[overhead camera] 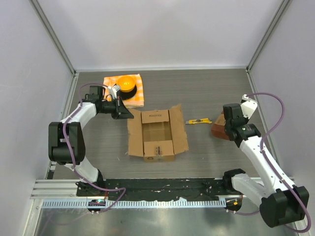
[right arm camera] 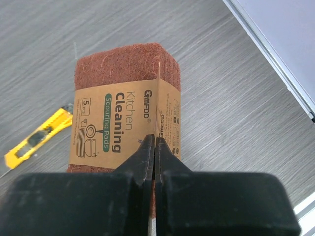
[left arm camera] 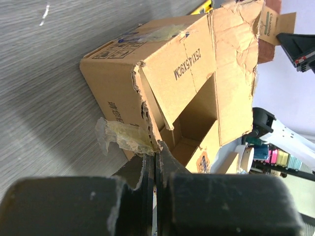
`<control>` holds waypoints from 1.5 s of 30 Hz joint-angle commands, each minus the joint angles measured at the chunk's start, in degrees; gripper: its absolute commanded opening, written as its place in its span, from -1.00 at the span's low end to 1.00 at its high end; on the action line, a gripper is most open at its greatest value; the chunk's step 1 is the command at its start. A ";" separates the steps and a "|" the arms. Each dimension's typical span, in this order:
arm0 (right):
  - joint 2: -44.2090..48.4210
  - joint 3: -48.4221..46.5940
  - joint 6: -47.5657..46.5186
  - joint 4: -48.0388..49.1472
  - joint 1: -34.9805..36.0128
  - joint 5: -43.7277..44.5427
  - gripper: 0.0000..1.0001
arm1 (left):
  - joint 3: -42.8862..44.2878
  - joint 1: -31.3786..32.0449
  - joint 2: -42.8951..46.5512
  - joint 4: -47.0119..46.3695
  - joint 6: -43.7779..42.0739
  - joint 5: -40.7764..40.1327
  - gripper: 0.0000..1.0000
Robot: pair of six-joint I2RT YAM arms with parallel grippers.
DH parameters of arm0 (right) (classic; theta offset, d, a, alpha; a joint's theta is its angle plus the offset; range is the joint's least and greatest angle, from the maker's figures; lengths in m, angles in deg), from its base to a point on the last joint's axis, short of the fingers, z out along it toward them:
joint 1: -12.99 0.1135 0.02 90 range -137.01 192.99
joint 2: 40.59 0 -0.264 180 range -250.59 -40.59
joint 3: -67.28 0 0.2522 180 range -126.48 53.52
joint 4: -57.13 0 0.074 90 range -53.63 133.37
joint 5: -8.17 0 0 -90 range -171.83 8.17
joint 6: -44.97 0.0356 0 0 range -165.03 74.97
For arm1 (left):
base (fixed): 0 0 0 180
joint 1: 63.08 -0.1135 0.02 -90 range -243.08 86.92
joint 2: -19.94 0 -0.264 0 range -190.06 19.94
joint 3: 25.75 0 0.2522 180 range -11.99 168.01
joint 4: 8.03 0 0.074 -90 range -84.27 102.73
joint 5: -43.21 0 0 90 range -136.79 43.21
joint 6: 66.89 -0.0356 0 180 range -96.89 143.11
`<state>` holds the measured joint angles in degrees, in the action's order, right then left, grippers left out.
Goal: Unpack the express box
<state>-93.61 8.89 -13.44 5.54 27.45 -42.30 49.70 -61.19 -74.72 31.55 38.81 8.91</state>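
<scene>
The express box [overhead camera: 157,133] lies open in the middle of the table, its flaps spread and its inside bare. In the left wrist view the box [left arm camera: 187,64] shows torn flaps and a loose shred of clear tape [left arm camera: 120,135] at its near corner. My left gripper [overhead camera: 129,114] is shut, its tips [left arm camera: 156,147] right at that taped corner. The edge of a box flap is pinched between the jaws. My right gripper [overhead camera: 229,129] is shut and sits over a red-brown pack of scouring pads [right arm camera: 123,73] in a cardboard sleeve, to the right of the box.
A yellow utility knife [overhead camera: 199,121] lies between the box and the pads pack [overhead camera: 218,129]. An orange round object [overhead camera: 126,83] rests on an orange checked cloth [overhead camera: 138,93] at the back left. Grey walls close in the table's sides and back.
</scene>
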 commanded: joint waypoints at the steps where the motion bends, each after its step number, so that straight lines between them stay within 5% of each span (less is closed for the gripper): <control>1: -4.19 0.41 -4.96 5.65 -6.61 -7.52 -0.99 | 0.53 -1.71 2.01 0.63 -1.91 1.43 -1.00; 5: -9.38 2.52 -5.67 8.90 -7.51 -10.43 -0.95 | 0.88 -1.63 1.93 0.46 -1.55 3.09 -0.88; 8: -11.85 3.31 -5.40 9.35 -7.43 -10.61 -0.61 | 2.72 -1.63 1.14 4.04 -4.27 4.50 -0.62; 9: -12.02 2.96 -5.49 9.35 -7.43 -10.79 -0.26 | 3.52 -1.63 0.96 5.62 -5.32 5.20 0.03; 10: -11.85 2.53 -5.40 9.00 -7.43 -10.79 -0.10 | 5.35 -1.63 0.70 9.30 -6.64 6.16 0.99; 11: -11.76 1.83 -5.32 7.43 -7.51 -10.61 0.06 | 6.24 -1.63 0.00 10.99 -8.65 7.04 1.00; 12: -11.59 -0.18 -5.14 6.11 -7.51 -10.79 0.70 | 7.47 -1.71 -0.27 12.92 -10.24 7.40 0.99; 13: -10.80 -1.25 -5.05 5.05 -7.43 -11.22 0.88 | 9.39 -1.63 -0.44 16.76 -11.56 7.66 0.99; 20: -3.17 -10.30 -5.93 -0.32 -7.34 -27.73 0.91 | 16.96 -1.63 1.22 31.37 -23.77 8.73 1.00; 25: -4.46 -16.19 -8.04 1.43 -3.06 -42.85 0.93 | 15.75 -1.19 9.37 28.50 -23.53 -9.16 0.99; 27: -8.65 -19.17 -8.48 1.35 1.16 -40.69 0.93 | 15.65 0.65 11.85 25.09 -23.97 -20.73 1.00; 30: -13.68 -23.74 -8.74 0.64 8.91 -31.98 0.94 | 16.79 0.92 13.97 24.44 -24.58 -23.36 1.00; 36: -17.56 -24.47 -8.13 8.19 9.98 -35.74 0.95 | 20.48 -0.31 12.56 24.63 -17.30 -28.80 0.99; 39: -17.39 -22.80 -8.13 13.03 9.98 -38.73 0.95 | 18.65 -4.33 12.38 24.28 -15.97 -23.82 0.99; 42: -18.09 -22.18 -8.83 14.44 10.06 -41.90 0.96 | 16.89 -11.28 13.00 23.84 -15.97 -8.01 1.00; 45: -18.35 -21.83 -9.45 14.18 9.98 -40.85 0.96 | 17.41 -13.58 15.27 23.04 -13.33 -13.58 1.00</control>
